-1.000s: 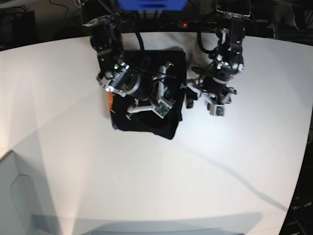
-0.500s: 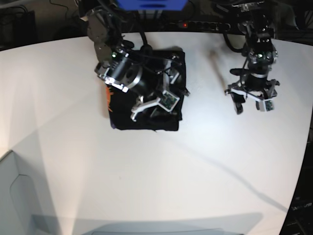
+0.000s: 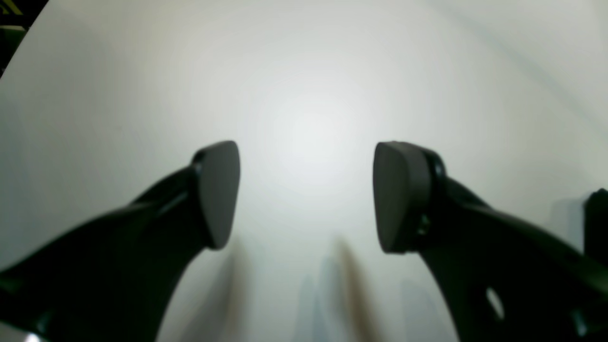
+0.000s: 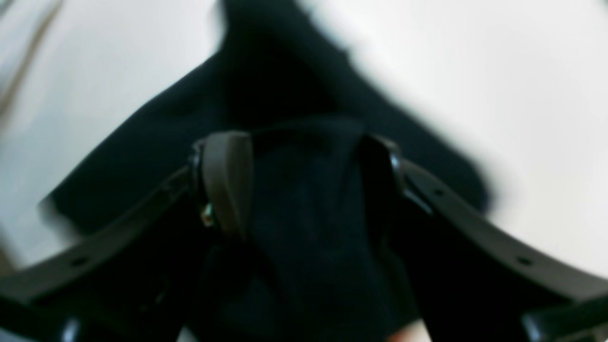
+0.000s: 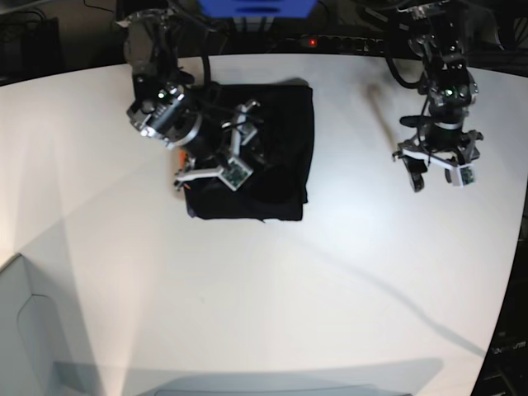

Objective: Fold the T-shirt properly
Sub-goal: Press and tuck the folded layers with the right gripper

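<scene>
Hovering over the folded T-shirt [image 5: 272, 148], right gripper [image 5: 233, 153] spread; left gripper [image 3: 304, 194] spread above the table [image 3: 304, 71].

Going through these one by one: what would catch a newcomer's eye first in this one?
The black T-shirt, folded into a compact block near the far edge of the white table. The right gripper hangs over it with jaws open, cloth showing between them. The left gripper hovers off to the side over bare table, jaws open and empty.
</scene>
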`<state>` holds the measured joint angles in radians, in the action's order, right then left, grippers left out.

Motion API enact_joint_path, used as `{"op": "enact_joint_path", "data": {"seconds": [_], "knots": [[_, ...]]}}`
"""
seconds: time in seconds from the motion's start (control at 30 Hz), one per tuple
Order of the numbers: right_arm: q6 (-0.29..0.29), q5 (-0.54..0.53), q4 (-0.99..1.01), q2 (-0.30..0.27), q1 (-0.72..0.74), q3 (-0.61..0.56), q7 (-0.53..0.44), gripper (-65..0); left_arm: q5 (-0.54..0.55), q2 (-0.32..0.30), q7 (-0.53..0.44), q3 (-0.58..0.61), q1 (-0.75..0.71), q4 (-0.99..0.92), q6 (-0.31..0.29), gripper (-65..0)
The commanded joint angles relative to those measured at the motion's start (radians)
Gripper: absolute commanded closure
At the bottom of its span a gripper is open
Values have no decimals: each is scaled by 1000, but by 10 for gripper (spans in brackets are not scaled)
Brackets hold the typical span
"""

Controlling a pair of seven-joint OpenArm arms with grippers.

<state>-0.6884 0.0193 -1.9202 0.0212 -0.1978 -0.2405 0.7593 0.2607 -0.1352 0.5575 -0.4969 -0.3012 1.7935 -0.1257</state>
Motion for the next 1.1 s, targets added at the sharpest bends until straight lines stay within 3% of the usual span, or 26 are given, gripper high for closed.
{"op": "enact_joint_path", "data": {"seconds": [0.0, 0.27, 0.47, 0.57, 0.87, 0.97, 1.07], "knots": [[-10, -25, -12, 3, -2, -43, -30, -362, 4, -13, -23, -6, 7, 19, -4, -424], [-10, -25, -15, -8, -2, -271, -30, -362, 4, -28, -23, -12, 9, 21, -1, -424], [-10, -25, -23, -114, 14, -394, -30, -362, 4, -40, -23, -79, 12, 50, -4, -424], [-10, -22, -68, -120, 14, -354, -30, -361, 4, -42, -23, -85, 12, 50, -4, -424], [-10, -25, -38, -42, 68, -92, -30, -361, 4, -33, -21, -85, 3, 81, -4, -424], [-10, -25, 51, -31, 105, -96, -30, -361, 4, -31, 19, -85, 3, 104, -4, -424], [-10, -25, 163, 16, 131, -105, -31, -361, 4, -31, 89, -85, 12, 121, -4, -424]]}}
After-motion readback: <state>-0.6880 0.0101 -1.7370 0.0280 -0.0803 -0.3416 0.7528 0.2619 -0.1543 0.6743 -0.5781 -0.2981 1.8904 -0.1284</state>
